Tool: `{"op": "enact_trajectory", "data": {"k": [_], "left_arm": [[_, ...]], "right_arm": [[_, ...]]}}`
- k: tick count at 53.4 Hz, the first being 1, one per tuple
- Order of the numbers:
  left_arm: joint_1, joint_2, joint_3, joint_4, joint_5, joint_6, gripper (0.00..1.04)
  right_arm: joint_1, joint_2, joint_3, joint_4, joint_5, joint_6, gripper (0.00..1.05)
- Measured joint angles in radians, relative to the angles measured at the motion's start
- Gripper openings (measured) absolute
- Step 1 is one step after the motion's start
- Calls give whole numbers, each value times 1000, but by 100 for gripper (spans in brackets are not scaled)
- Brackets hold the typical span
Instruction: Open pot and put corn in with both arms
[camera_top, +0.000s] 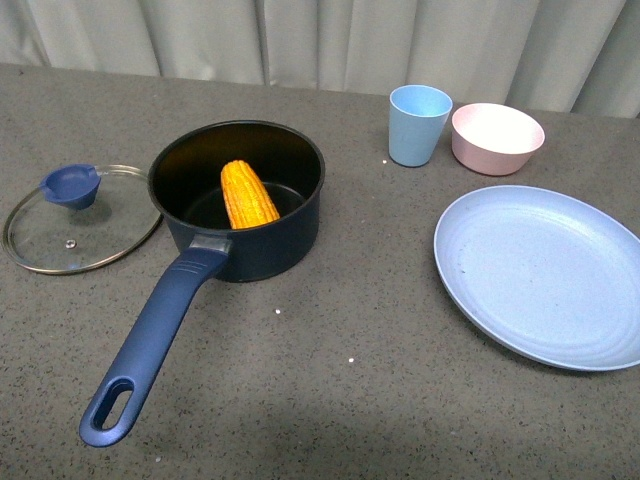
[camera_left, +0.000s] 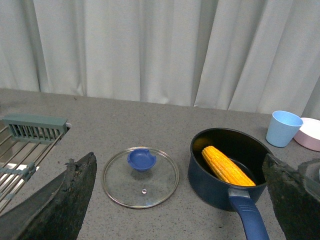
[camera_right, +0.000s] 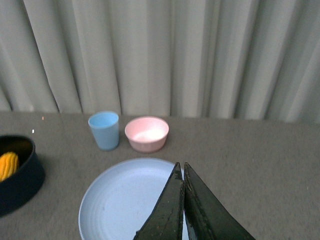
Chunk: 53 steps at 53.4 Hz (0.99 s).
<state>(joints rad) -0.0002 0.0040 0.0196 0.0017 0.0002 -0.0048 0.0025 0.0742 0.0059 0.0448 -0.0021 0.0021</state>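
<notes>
Step in hand: final; the task looked complete, and the next move called only for keeping both arms clear.

Pot: one, uncovered, on the grey worktop.
Corn: one cob, lying inside the pot, leaning on its wall.
Glass lid: one, flat on the worktop just beside the pot.
Blue cup: one.
Pink bowl: one, beside the cup.
Blue plate: one, bare.
Left gripper: fingers spread wide, holding nothing.
Right gripper: fingers pressed together, holding nothing, above the plate.
</notes>
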Motion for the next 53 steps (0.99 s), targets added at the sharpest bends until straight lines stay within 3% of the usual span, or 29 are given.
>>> {"op": "enact_trajectory", "data": {"k": [6, 35, 53], "left_arm": [[0, 0, 0, 0, 0, 0, 98], [0, 0, 0, 0, 0, 0, 98], [0, 0, 0, 0, 0, 0, 98]], "right_arm": [[0, -69, 0, -40, 1, -2, 2], [0, -70, 0, -43, 0, -2, 96], [0, -70, 0, -43, 0, -2, 96]]}}
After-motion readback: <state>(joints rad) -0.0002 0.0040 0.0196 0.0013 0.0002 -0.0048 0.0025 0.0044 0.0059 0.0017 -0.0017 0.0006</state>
